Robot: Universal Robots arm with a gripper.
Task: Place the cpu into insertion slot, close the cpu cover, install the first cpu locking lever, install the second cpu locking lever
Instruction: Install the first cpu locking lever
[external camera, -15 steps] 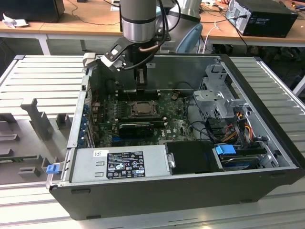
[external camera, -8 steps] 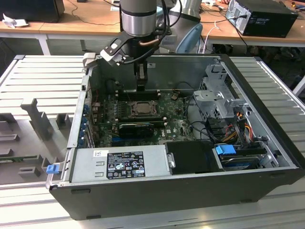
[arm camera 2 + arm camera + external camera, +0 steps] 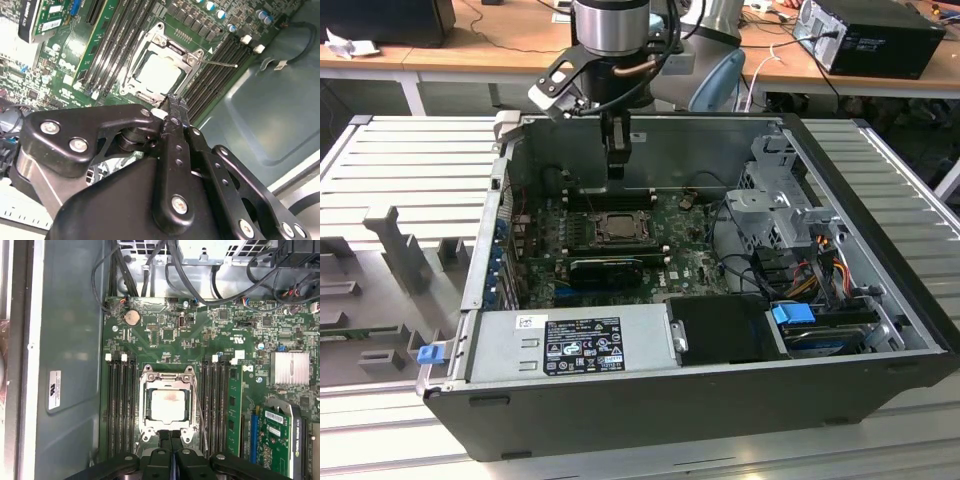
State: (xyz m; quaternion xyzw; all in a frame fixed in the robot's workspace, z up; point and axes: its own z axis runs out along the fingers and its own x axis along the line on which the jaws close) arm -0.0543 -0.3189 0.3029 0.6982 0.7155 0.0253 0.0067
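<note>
Currently we log the cpu [image 3: 168, 406] seated in the insertion slot [image 3: 617, 241], silvery face up. The slot sits near the middle of the green circuit board [image 3: 200, 335], between two banks of black memory slots [image 3: 120, 405].

We note the cpu cover [image 3: 168, 381] lying flat over the chip, its frame bordering the metal face on all four sides.

We see one thin locking lever [image 3: 200, 415] off the socket's side, slanting across the neighbouring memory slots. In the second wrist view the same rod [image 3: 220, 62] points away from the socket corner. We cannot tell how a second lever stands.

We record the gripper [image 3: 170, 436] inside the open computer case [image 3: 880, 330], fingertips pressed together with nothing between them. In the exterior view it [image 3: 616, 175] hangs above the board, between the socket and the case wall behind it. In both wrist views the tips reach the edge of the socket frame; we cannot tell whether they touch it.

We also note a black expansion card [image 3: 605, 268] just beside the socket, toward the grey power supply [image 3: 575, 340] at the case's front edge.
</note>
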